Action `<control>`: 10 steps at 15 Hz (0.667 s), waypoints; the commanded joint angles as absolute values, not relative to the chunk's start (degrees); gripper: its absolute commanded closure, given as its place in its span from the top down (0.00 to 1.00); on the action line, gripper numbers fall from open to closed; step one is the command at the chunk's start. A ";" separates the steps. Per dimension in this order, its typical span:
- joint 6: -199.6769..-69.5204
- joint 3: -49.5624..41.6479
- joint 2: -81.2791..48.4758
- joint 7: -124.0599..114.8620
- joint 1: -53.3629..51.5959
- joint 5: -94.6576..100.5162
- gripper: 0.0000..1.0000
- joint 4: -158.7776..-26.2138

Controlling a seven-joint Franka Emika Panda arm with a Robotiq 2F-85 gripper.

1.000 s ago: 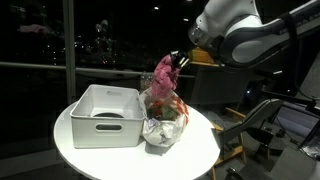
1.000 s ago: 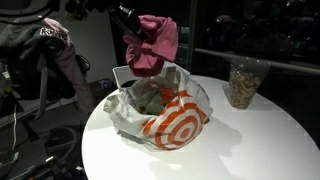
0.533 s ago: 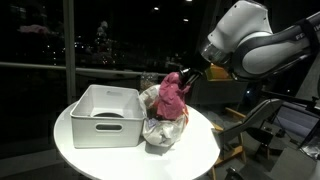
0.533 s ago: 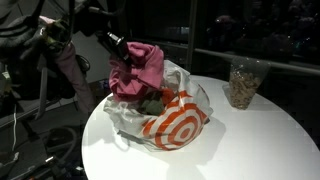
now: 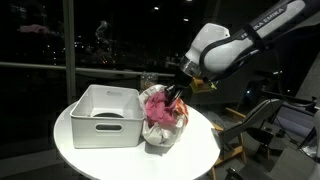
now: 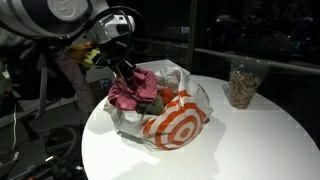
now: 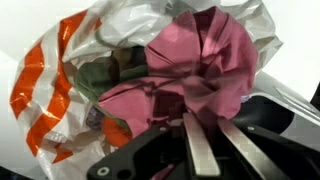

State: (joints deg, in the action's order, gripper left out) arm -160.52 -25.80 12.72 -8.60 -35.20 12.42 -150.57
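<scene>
Change since a second ago: crumpled pink fabric cloth (image 5: 158,103), then held high over the bag, now sunk into the open mouth of the crinkled white plastic bag with orange-red rings (image 6: 175,118), at centre of frame in both exterior views. Down with it the tool (image 7: 200,125), from the upper middle of the frame to just above the bag's rim. Clamped together on a fold of the pink cloth; at the lower edge of the wrist view, dark fingers (image 7: 192,150) side by side, fabric bunched right ahead of them. Bag itself in the same spot as before.

Beneath, a round white surface (image 6: 250,140), filling the lower half of the frame. Dark room all round: black window panes (image 5: 40,40) with a few small lights, upper left.

Just beside the bag, at left centre, a rectangular white plastic bin (image 5: 100,115); touching or narrowly apart, cannot tell. Well apart from both, at the upper right of the surface, a clear glass jar of brownish pieces (image 6: 243,82). Inside the bag, next to the cloth, something dull green (image 7: 100,75) and a patch of orange, too crumpled to name.

White and black arm (image 5: 225,50) reaching in from the upper right of an exterior view, from the upper left in the opposite one, there covering the bag's far rim.
</scene>
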 commanded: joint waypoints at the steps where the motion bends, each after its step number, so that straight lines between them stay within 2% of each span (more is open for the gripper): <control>1: -160.12 -15.47 4.01 1.48 -25.31 0.58 0.10 -142.66; 5: -156.06 -7.11 -7.00 -1.11 -14.07 1.53 0.09 -134.29; 10: -155.05 -5.32 -19.51 -7.12 -9.47 7.70 0.10 -125.73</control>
